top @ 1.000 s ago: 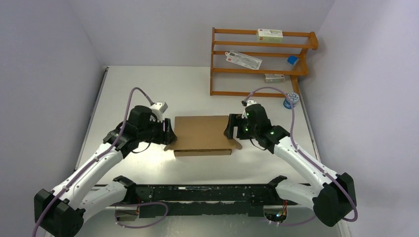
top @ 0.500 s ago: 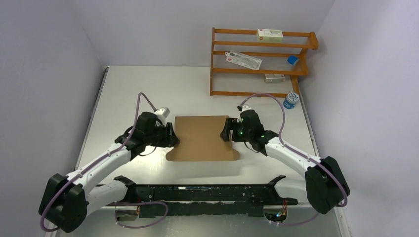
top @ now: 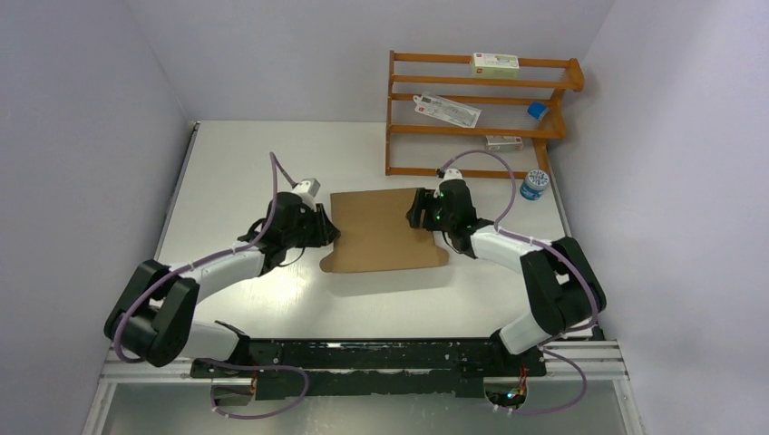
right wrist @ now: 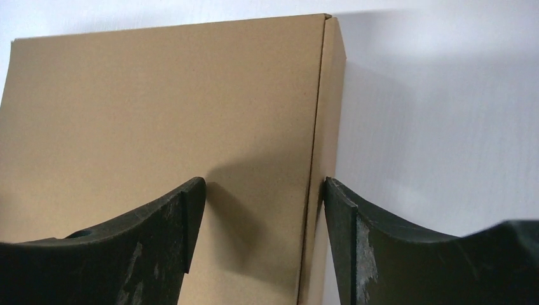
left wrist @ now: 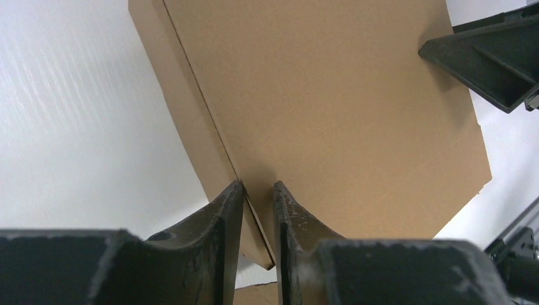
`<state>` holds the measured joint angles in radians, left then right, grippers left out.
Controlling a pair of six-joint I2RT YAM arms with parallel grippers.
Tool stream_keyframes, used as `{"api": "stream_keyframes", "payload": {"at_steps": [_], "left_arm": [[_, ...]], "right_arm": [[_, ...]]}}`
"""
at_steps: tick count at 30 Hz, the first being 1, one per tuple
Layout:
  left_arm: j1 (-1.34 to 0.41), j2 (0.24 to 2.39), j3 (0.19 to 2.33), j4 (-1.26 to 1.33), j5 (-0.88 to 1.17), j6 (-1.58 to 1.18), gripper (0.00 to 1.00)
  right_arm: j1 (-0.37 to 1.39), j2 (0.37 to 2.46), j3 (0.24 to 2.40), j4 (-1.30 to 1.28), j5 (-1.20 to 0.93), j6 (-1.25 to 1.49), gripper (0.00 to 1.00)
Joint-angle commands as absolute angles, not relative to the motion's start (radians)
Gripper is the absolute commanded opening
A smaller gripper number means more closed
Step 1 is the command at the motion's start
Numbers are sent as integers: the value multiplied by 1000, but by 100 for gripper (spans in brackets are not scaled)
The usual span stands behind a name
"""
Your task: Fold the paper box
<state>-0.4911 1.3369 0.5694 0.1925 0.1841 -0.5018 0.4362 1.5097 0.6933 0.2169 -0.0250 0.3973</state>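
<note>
The paper box [top: 385, 231] is a plain brown, shallow cardboard box lying flat in the middle of the table, its lid down but the front flap still sticking out. My left gripper [top: 331, 228] is at its left edge. In the left wrist view the box [left wrist: 330, 114] fills the frame, and the left gripper [left wrist: 257, 185] has its jaws narrow around the left side wall, with a slit of space still showing. My right gripper [top: 417, 210] is at the box's right edge. In the right wrist view the right gripper [right wrist: 264, 184] stands wide open astride the right side edge of the box [right wrist: 159, 108].
A wooden rack [top: 481, 113] stands at the back right and holds white cartons [top: 495, 62] and a small blue item [top: 537, 111]. A blue-lidded jar [top: 533, 185] sits by the rack's right foot. The right arm's finger [left wrist: 489, 63] shows in the left wrist view.
Both arms have reached farther out and the box has slid away from the bases, now lying flat with its front wall no longer showing. The left jaws have narrowed a lot, the right ones slightly.
</note>
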Motion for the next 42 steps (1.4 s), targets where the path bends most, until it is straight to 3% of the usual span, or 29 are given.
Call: {"api": "stream_keyframes", "payload": {"at_steps": [1, 8, 11, 17, 23, 28, 32, 42], "left_arm": [[-500, 1390, 605, 225, 149, -496, 28], [-501, 1222, 544, 163, 48, -513, 55], [-503, 1212, 526, 177, 107, -527, 60], [-509, 1287, 492, 248, 204, -547, 57], [-511, 1324, 475, 267, 187, -525, 37], [-511, 1341, 473, 267, 145, -500, 36], [-511, 1342, 489, 257, 130, -506, 41], [-511, 1152, 478, 172, 67, -560, 63]], "right_arm": [[437, 1572, 776, 251, -46, 366, 70], [374, 1435, 728, 150, -18, 381, 80], [355, 1362, 653, 154, -18, 386, 80], [343, 1368, 566, 202, -108, 404, 71], [343, 1427, 525, 266, -173, 418, 57], [344, 1472, 518, 305, -192, 426, 55], [343, 1476, 536, 307, -207, 435, 57], [345, 1280, 598, 137, -146, 364, 77]]}}
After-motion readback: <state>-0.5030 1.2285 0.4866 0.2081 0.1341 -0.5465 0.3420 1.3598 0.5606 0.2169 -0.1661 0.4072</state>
